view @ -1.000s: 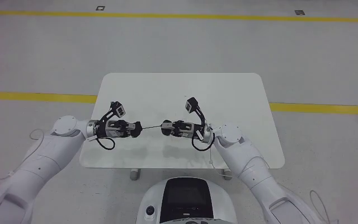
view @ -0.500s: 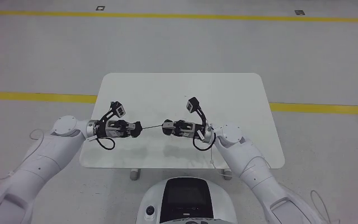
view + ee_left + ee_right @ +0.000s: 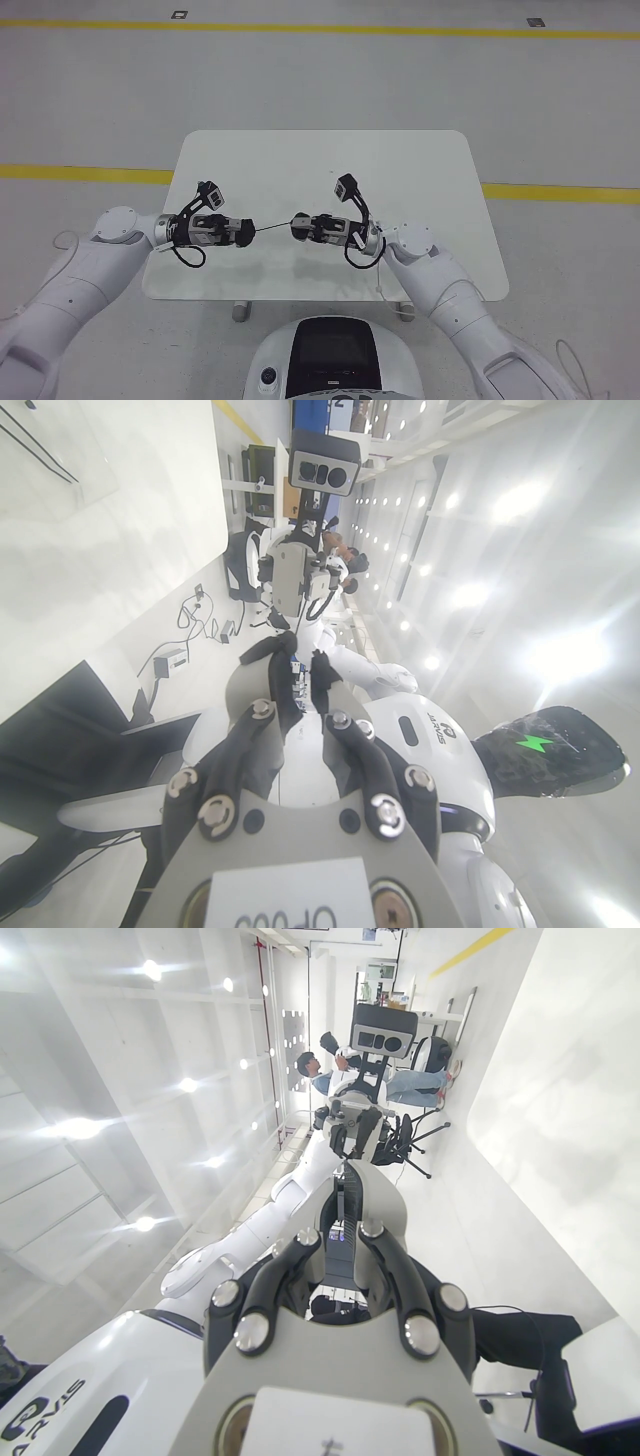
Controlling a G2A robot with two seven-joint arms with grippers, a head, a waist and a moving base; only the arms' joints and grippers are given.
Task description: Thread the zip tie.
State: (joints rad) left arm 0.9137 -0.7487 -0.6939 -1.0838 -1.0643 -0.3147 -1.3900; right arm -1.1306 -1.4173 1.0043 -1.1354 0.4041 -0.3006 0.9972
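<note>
**Tie held straight between both jaws, above the bench's near half**

Bench (image 3: 420, 170): white, with rounded corners. A yellow floor line (image 3: 80, 173) runs out from behind its left and right edges.

Tie (image 3: 270, 228): thin and black, a straight line from one set of jaws to the other. It sits nearer the near edge than the far edge, and nearer the left edge than the right. Its right end lies slightly farther from the near edge than its left end. Both wrist views show the bench surface apart from the jaws, so the tie is off the surface.

Left jaws: at the tie's left end, pointing toward the right edge. They are closed down to a narrow slit on that end. In the right wrist view they show farther off, and their tips meet where the strap ends. The left arm (image 3: 190, 229) comes in across the left edge.

Right jaws: at the tie's right end, pointing toward the left edge and closed on the strap. In the right wrist view the ribbed strap (image 3: 351, 1200) runs between them and out past their tips. The right arm (image 3: 345, 233) comes in over the near edge.

The two sets of jaws face each other, apart, joined only by the tie.

I cannot tell which end carries the head, or whether the tip is through it.
</note>
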